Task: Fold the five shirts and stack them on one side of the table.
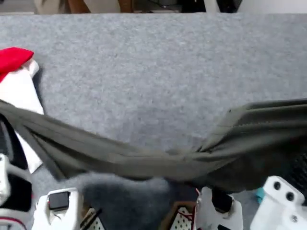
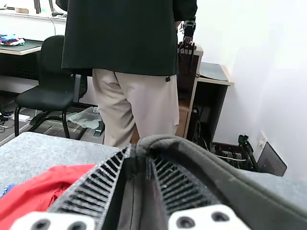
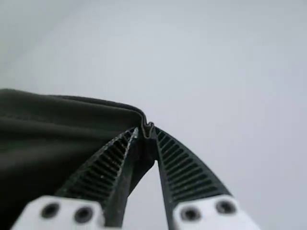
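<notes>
Olive shirt [image 1: 144, 164], stretched sideways across table [image 1: 168, 72]

This is an office doubling as a robotics lab. Beyond the grey felt-covered table [image 1: 158, 72] stand a black office chair [image 2: 50, 91] on thin metal legs and a desk [image 2: 19, 48] with some coloured clutter on it. A wooden cabinet [image 2: 188, 110] carries a small spare robot arm [image 2: 188, 33] on its top, with a dark side shelf [image 2: 214, 74] just beside it. Cables and gear [image 2: 232, 152] lie on the floor against the plain white wall [image 2: 259, 62].
</notes>
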